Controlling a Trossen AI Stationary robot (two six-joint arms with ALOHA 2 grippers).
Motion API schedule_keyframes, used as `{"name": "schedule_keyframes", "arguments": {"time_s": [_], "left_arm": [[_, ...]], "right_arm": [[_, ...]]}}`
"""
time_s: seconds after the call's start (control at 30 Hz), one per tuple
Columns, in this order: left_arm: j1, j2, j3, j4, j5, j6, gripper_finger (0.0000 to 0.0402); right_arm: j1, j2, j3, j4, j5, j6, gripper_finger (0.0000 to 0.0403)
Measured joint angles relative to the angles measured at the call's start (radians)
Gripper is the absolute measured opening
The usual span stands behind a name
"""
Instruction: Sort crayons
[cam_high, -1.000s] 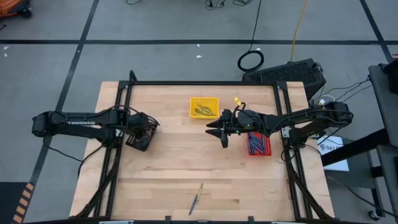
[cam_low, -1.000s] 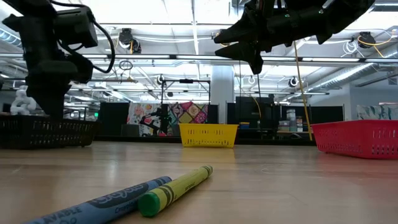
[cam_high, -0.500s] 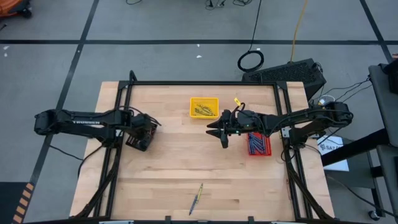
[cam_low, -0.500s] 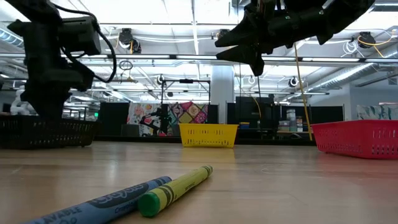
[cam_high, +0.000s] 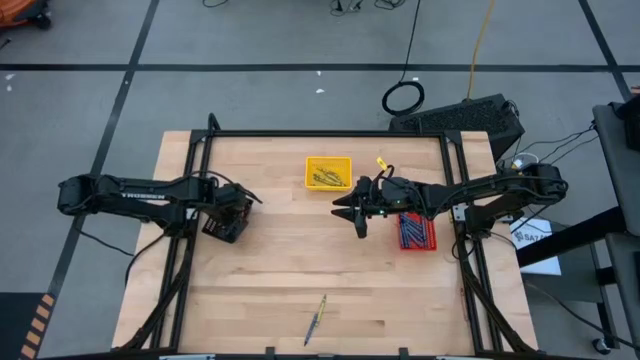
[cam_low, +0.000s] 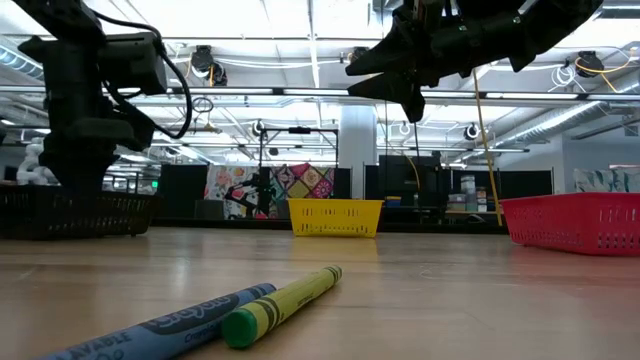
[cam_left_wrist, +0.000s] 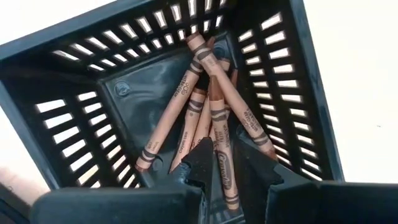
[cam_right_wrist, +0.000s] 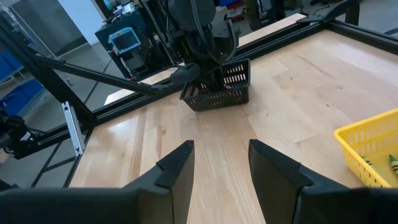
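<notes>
My left gripper (cam_high: 232, 212) points down into the black basket (cam_high: 222, 222), which stands on the table's left part. In the left wrist view several brown crayons (cam_left_wrist: 186, 106) lie on the basket's floor. My left gripper (cam_left_wrist: 227, 165) stands slightly open with one brown crayon (cam_left_wrist: 219, 134) between its fingers. My right gripper (cam_high: 352, 213) hovers open above the table's middle with nothing between its fingers (cam_right_wrist: 180, 165). A blue crayon (cam_low: 170, 325) and a yellow-green crayon (cam_low: 285, 300) lie side by side near the front edge. My left gripper comes from above with one finger (cam_left_wrist: 202, 158) on each side of the brown crayon's labelled middle (cam_left_wrist: 222, 177). The fingers lie across the crayon. I cannot tell whether they touch it. The crayon lies slanted among the others in the basket.
A yellow basket (cam_high: 328, 172) with crayons stands at the far middle. A red basket (cam_high: 417, 231) with blue crayons stands at the right, under my right arm. Black frame rails (cam_high: 330, 134) run along the table's far and side edges. Bare wood (cam_high: 300, 260) lies between the baskets and the two loose crayons.
My left arm has sunk a little and tipped further down over the black basket. My right arm has kept still.
</notes>
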Motion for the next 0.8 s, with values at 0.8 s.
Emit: {"name": "schedule_keyframes", "arguments": {"time_s": [0.8], "left_arm": [[-0.022, -0.043, 0.199, -0.040, 0.063, 0.156, 0.0061]], "right_arm": [[0.002, -0.173, 0.000, -0.471, 0.024, 0.301, 0.0139]]}}
